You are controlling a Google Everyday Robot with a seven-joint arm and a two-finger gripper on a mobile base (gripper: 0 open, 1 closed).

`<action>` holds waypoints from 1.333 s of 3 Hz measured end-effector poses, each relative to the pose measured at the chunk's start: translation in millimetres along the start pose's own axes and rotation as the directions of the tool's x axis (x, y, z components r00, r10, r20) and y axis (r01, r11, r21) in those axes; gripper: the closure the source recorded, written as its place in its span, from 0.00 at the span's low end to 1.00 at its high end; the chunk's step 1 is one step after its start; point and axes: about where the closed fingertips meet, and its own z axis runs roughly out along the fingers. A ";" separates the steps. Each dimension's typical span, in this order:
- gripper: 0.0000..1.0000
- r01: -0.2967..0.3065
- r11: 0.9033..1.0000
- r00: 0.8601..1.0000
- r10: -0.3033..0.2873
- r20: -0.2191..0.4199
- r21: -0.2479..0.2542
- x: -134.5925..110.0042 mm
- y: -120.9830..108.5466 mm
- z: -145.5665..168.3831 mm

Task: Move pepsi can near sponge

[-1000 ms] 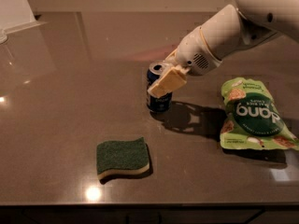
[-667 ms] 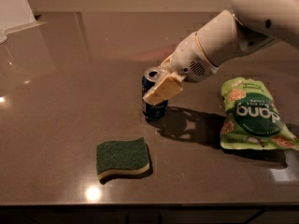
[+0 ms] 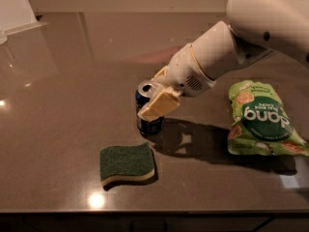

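The pepsi can (image 3: 147, 124) is dark blue with a silver top and stands upright on the brown counter (image 3: 63, 91). My gripper (image 3: 153, 102) reaches in from the upper right on a white arm and is shut on the can, its tan finger (image 3: 159, 105) across the can's front. The sponge (image 3: 127, 163), dark green over pale yellow foam, lies flat on the counter just in front and slightly left of the can, a small gap apart.
A green snack bag (image 3: 260, 120) lies flat on the right of the counter. The arm's shadow falls between the can and the bag. The counter's front edge runs along the bottom, and a pale wall lies at the far back.
My gripper has carried the pepsi can leftward and toward the front, closer to the sponge. The sponge and the snack bag have not moved.
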 end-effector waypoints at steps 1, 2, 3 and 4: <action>0.82 0.024 1.000 1.000 -0.024 -0.001 -0.016 -2.8 8.4 7.6; 0.59 0.037 0.999 0.999 -0.037 -0.003 -0.029 -2.9 13.6 12.3; 0.36 0.038 0.999 0.999 -0.039 -0.010 -0.032 -0.1 13.5 13.7; 0.12 0.042 0.999 0.999 -0.043 -0.011 -0.032 -1.8 14.9 14.0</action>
